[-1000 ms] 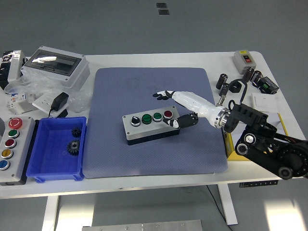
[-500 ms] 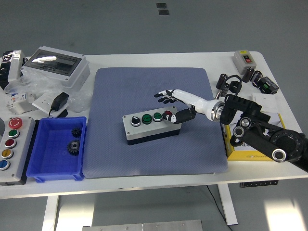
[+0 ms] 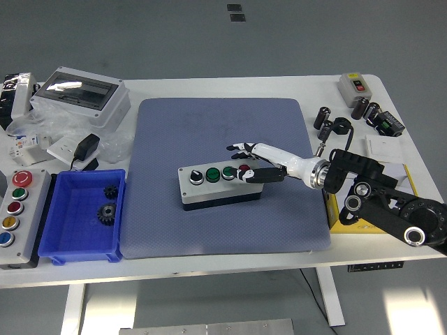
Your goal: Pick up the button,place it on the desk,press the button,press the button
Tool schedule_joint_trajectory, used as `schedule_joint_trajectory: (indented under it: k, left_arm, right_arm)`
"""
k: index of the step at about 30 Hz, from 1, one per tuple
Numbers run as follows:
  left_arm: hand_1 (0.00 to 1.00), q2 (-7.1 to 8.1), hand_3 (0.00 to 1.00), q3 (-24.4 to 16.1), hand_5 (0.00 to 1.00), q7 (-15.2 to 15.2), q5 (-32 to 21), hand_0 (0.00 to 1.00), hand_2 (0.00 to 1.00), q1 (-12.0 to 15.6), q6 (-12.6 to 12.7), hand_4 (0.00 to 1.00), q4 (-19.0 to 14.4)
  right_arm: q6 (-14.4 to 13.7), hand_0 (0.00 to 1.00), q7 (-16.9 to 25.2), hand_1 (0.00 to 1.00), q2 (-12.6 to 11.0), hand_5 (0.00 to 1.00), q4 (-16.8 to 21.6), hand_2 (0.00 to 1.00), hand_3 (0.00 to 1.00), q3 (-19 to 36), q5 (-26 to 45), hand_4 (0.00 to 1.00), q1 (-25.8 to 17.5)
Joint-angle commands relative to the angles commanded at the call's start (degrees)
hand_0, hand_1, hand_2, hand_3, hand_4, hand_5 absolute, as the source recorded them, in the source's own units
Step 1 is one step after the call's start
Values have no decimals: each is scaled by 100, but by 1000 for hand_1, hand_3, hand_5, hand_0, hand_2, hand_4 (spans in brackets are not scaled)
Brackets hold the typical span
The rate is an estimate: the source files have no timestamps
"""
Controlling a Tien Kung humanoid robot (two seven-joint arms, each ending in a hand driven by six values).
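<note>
The rigid, boxy button box [image 3: 218, 184] sits flat at frame centre, probably moderately heavy and best gripped across its long sides, while the right hand [image 3: 250, 166], fingers loosely extended and holding nothing, rests on its red button [image 3: 244, 168].

Our right arm, black and white

We see our right hand [image 3: 253, 162] with a white shell and black fingers [image 3: 237, 148], a silver wrist ring, black jointed links with round caps behind.

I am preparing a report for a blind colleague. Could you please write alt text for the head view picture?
The robot's right hand reaches from the right over a grey button box on a blue-grey mat, a fingertip at the box's red button. A blue bin holding two black gears stands on the white table to the left.
</note>
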Motion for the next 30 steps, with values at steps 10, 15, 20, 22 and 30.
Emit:
schedule_joint_trajectory:
  k: [10,15,20,22,30]
  left_arm:
    - [536,-11,582,3,161,-20,-16,626,517,22,8,609,0]
    - [536,-13,580,-2,166,-24,-8,626,516,22,9,610,0]
    - [536,-17,580,46,163,-60,-54,626,515,15,9,609,0]
    - [536,-19,580,54,163,-65,-68,626,515,27,10,609,0]
    - [537,-19,581,19,163,-43,-52,626,516,58,8,607,0]
  right_arm:
    - [-27,910,-2,882,-147,998,347,886,970,13,4,878,-213]
    - [-163,903,63,872,-148,998,346,886,980,48,-49,889,-271]
    - [-849,891,24,863,-279,998,520,883,982,362,-667,892,-479]
    - [-869,891,-231,863,-471,998,780,883,982,587,-1000,892,-588]
    - [759,864,-1647,876,-1133,998,2057,878,982,1600,-893,857,-736]
